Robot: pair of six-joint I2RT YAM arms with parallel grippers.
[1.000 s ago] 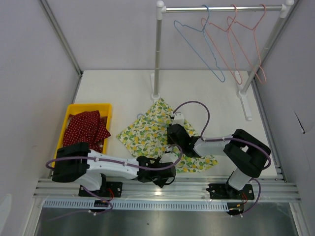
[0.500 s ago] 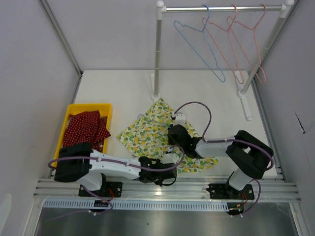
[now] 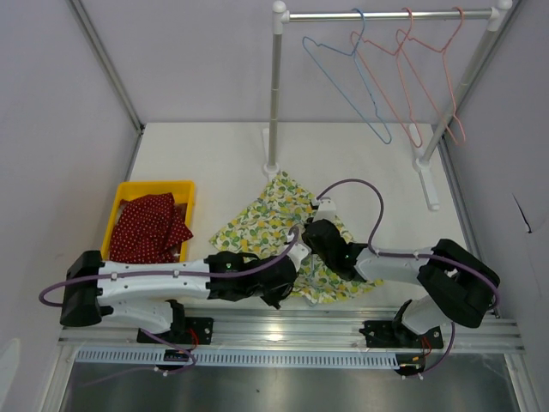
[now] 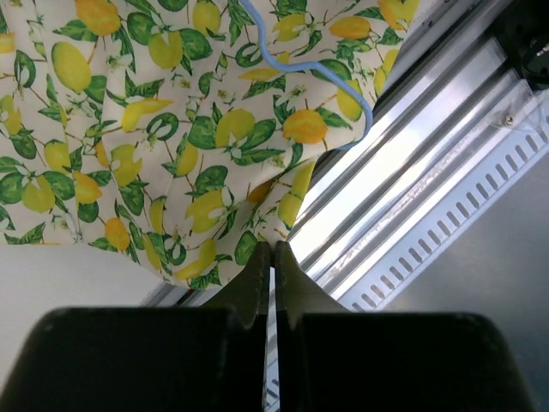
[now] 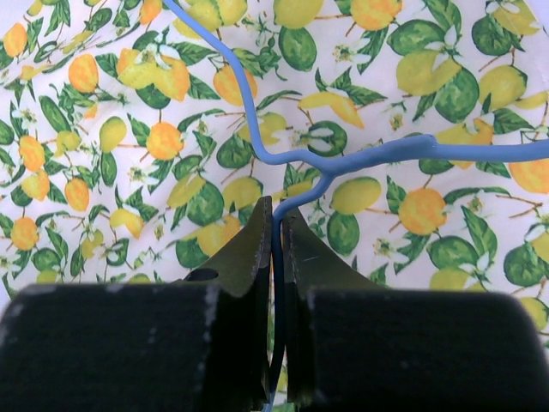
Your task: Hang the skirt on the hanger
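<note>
Steady the blue hanger (image 5: 463,150) in the clenched right gripper (image 5: 276,210) and, left gripper (image 4: 273,249) pinched on the hem of the skirt (image 4: 171,129) lying just before the rack post (image 3: 274,94), draw fabric gently over its wire.

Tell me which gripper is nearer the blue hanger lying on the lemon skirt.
Right. The right gripper is shut on the blue hanger itself, clamping its wire. The left gripper pinches the lemon skirt at its near edge, apart from the wire.
</note>
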